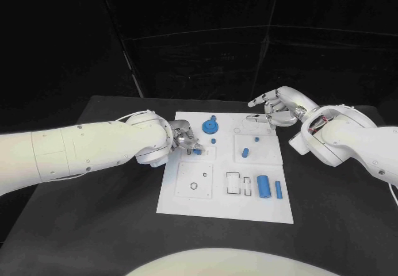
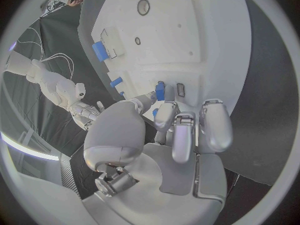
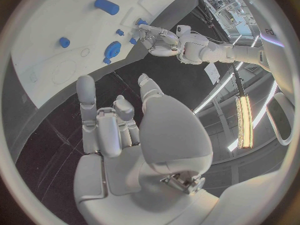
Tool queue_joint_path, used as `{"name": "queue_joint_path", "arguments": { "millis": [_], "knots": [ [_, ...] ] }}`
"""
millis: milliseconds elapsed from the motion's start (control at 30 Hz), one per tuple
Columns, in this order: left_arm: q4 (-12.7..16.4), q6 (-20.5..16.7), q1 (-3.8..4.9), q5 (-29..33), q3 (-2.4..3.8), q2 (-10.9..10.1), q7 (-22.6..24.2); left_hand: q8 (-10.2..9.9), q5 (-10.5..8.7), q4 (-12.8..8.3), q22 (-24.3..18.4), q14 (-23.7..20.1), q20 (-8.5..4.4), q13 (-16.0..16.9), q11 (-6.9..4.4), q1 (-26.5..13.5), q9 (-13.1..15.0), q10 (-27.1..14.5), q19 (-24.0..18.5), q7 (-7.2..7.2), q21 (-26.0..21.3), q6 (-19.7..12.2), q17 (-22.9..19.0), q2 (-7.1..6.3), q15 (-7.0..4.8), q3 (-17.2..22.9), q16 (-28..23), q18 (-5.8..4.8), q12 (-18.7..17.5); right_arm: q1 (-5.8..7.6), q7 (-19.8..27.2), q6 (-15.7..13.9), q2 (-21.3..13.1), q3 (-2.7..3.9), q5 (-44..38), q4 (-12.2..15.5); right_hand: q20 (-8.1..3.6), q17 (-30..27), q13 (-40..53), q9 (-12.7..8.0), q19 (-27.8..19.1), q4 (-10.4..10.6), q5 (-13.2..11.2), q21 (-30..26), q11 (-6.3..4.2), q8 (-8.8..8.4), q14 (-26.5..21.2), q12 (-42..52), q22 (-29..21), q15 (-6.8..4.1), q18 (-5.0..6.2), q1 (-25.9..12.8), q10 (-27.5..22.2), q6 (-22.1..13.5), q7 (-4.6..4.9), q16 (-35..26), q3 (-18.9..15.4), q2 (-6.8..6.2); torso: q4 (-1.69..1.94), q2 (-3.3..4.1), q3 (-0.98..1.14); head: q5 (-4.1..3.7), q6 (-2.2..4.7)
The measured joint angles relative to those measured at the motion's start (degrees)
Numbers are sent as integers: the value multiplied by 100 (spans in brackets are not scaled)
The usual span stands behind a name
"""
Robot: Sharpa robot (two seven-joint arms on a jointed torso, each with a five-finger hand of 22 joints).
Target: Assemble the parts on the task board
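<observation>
- Lying nearest the robot on the task board (image 1: pixel 224 213), along its near right part, are a large blue cylinder (image 1: pixel 263 186) and a slimmer blue bar (image 1: pixel 279 190) just beside it, both flat on the white plate.
- Next to them toward the board's middle sit two narrow rectangular slots (image 1: pixel 238 184), and further left a small dark ring (image 1: pixel 193 186) marks a square panel.
- Reaching in from the left, the left hand (image 1: pixel 184 140) is over the board's left-middle area, fingers curled above the plate.
- In the left wrist view, a small blue part (image 2: pixel 160 91) is pinched between that hand's thumb and fingertips (image 2: pixel 165 112), standing at the board surface beside a small dark rectangular slot (image 2: pixel 180 89); whether the part is already seated in a hole I cannot tell.
- Toward the middle right of the board, a short blue peg (image 1: pixel 245 152) stands in its panel, with a tiny blue stud (image 1: pixel 213 140) and another (image 1: pixel 256 139) nearby.
- Farther back, a blue gear-like disc (image 1: pixel 210 124) rests near the far edge of the board.
- At the far right corner, the right hand (image 1: pixel 278 107) hovers by the board's edge, fingers spread apart and holding nothing; the right wrist view shows its palm bare above the black table (image 1: pixel 99 230).
</observation>
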Motion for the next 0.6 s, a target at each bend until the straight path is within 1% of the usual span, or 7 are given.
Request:
{"name": "queue_joint_path", "arguments": {
  "millis": [267, 600],
  "knots": [
    [34, -51, -1, -130, -1, -6, 2, -1, -1, 0, 0, 0, 0, 0, 9, 0, 0, -9, 0, -8, 0, 10, 0, 0, 0, 0, 0, 0, 0, 0, 0, 13, 13, 0, 0, -7, 0, 0, 0, 0, 0, 0, 0, 0, 0, 0, 0, 0, 0, 0, 0, 0, 0, 0, 0, 0, 0, 0, 4, 3, 0, 14, -27],
    [5, -50, -1, -246, -1, 33, 12, 25, -22, -1, -1, 0, 0, 1, -11, -1, 11, 14, 0, -7, 0, 9, 0, -1, 0, 0, 0, 0, 0, -1, 0, 29, 20, 0, 0, -15, 0, -1, -7, 0, 0, 16, 0, 0, 0, 0, 0, 0, -14, 0, 0, 0, 0, 0, 0, 0, -16, 0, -1, -1, 2, -1, -16]
  ]
}}
